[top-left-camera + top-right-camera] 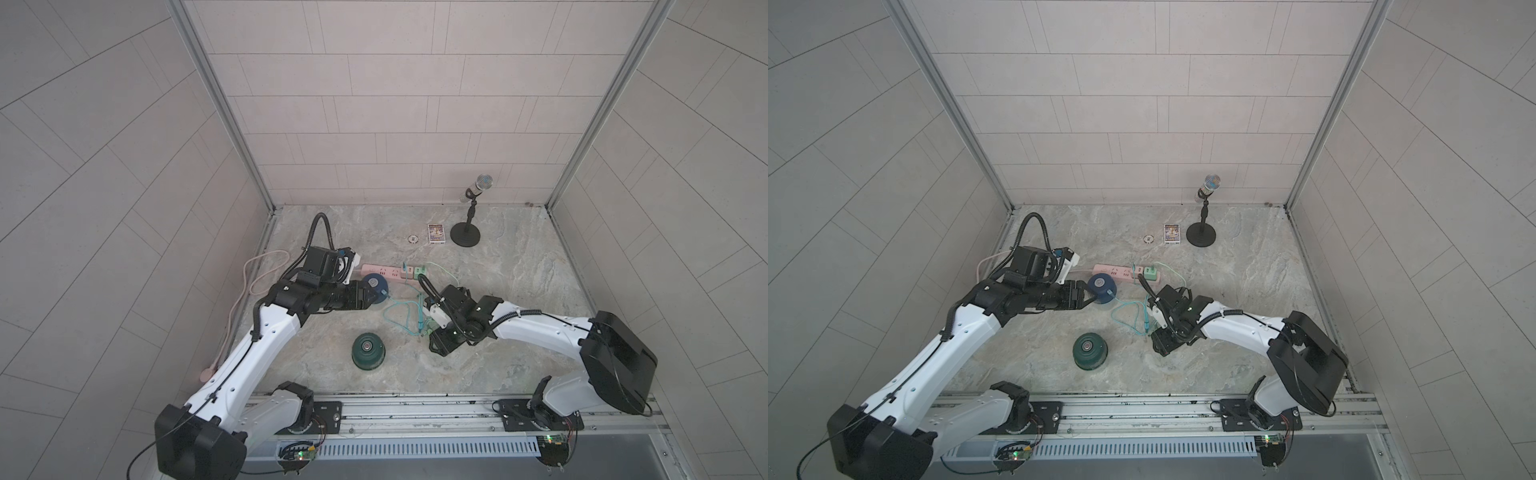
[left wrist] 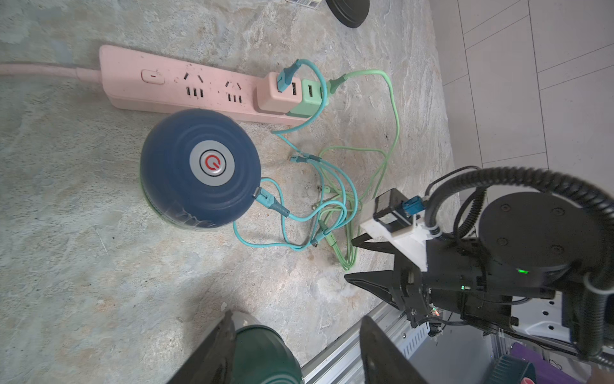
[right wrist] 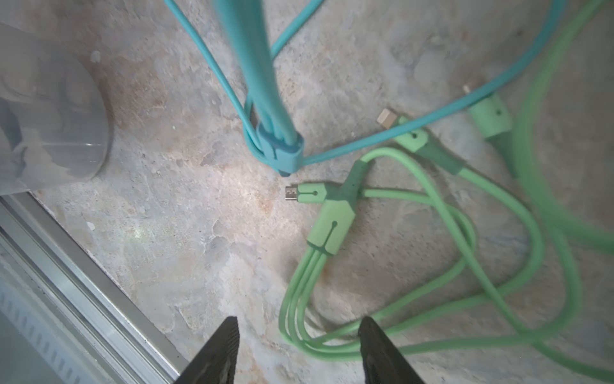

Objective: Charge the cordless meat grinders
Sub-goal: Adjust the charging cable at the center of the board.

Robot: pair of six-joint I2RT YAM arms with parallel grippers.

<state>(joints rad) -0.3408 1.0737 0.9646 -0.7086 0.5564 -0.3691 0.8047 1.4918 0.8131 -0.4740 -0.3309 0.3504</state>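
blue grinder (image 2: 199, 166) beside power strip (image 2: 172, 89), teal cable (image 2: 265, 199) plugged in. green grinder (image 1: 368, 351) stands apart on the tabletop (image 1: 498, 332), uncabled. right claw (image 3: 299, 320) open, empty, over green cable (image 3: 332, 229): limp and light, so pinch the stiff plug head. left claw (image 2: 295, 316) open; can't tell if it touches blue.

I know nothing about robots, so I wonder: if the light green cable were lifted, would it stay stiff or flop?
Probably floppy: the light green cable lies in loose loops. Its connector ends would likely dangle from the splitter. It may tug the teal cable crossing over it.
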